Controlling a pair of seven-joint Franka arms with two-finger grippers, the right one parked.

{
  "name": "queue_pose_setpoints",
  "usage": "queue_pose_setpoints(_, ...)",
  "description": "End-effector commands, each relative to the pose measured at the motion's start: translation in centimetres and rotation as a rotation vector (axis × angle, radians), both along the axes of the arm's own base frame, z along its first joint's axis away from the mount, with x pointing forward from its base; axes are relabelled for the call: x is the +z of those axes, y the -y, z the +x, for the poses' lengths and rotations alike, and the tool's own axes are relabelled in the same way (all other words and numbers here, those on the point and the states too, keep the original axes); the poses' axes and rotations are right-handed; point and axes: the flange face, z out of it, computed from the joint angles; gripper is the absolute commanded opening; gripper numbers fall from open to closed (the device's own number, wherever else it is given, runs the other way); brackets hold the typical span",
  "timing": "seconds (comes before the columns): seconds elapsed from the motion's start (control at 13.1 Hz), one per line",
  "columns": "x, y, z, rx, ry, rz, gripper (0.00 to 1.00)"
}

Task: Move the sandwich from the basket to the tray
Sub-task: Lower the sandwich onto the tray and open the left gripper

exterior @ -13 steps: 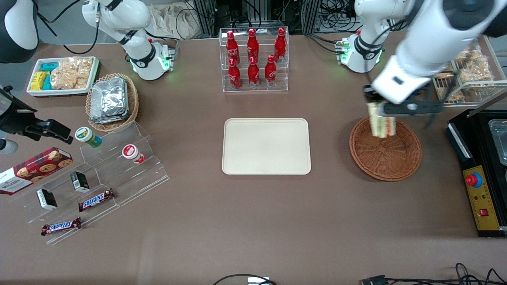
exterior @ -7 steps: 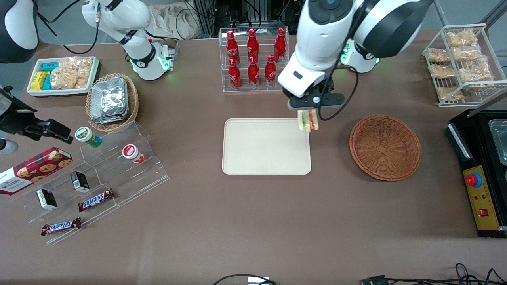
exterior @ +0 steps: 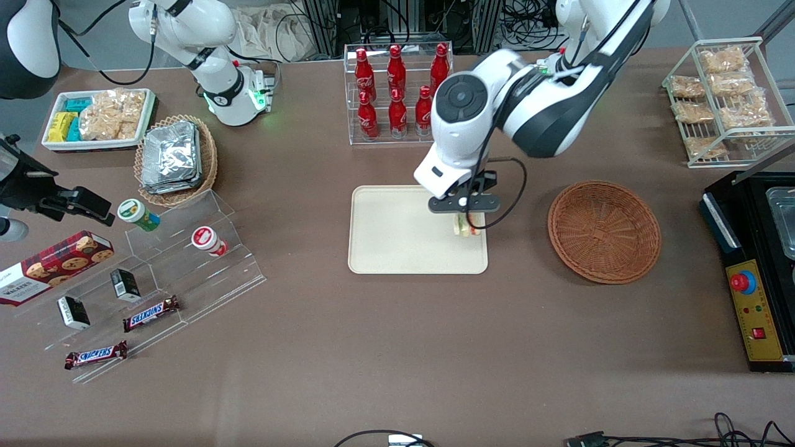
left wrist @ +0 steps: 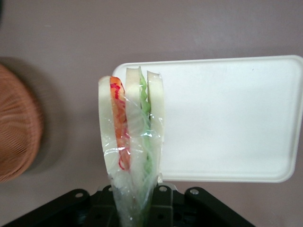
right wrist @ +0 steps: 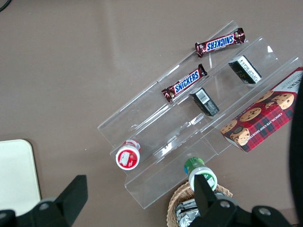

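Note:
My left gripper [exterior: 464, 216] hangs well above the beige tray [exterior: 397, 239], at the tray's end nearest the basket, shut on the sandwich [exterior: 464, 227]. In the left wrist view the plastic-wrapped sandwich [left wrist: 132, 142] stands upright out of the gripper [left wrist: 135, 208], with white bread and orange, pink and green filling along its edge. It overlaps the tray's [left wrist: 227, 118] corner there. It does not touch the tray yet. The reddish-brown wicker basket [exterior: 604, 231] lies empty beside the tray, toward the working arm's end of the table, and its rim shows as basket [left wrist: 14, 132] in the wrist view.
A clear rack of red cola bottles [exterior: 397, 93] stands farther from the front camera than the tray. A wire rack of snack packets [exterior: 726, 93] and a black machine [exterior: 758, 261] sit at the working arm's end. A clear stepped display [exterior: 168, 273] and a foil-packet basket [exterior: 177, 158] lie toward the parked arm's end.
The gripper carried the sandwich from above the basket across to the tray, then came lower and nearer the front camera over the tray's end. The basket now lies empty.

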Motion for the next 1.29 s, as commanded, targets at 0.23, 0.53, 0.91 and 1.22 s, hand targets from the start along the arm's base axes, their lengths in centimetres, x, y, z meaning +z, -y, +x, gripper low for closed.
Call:
queue_pose_setpoints(0.23, -15.0, -3.1, -0.5, -0.029, 0.013, -0.067, 0.11)
queue_pose_setpoints(0.53, -17.8, -3.8, -0.1, -0.026, -0.015, -0.069, 0.11)
queue_pose_setpoints(0.91, -17.7, -4.0, -0.1, -0.018, -0.021, -0.062, 1.0)
queue_pose_setpoints(1.22, -17.0, -4.2, 0.0, -0.01, -0.027, -0.042, 1.0)
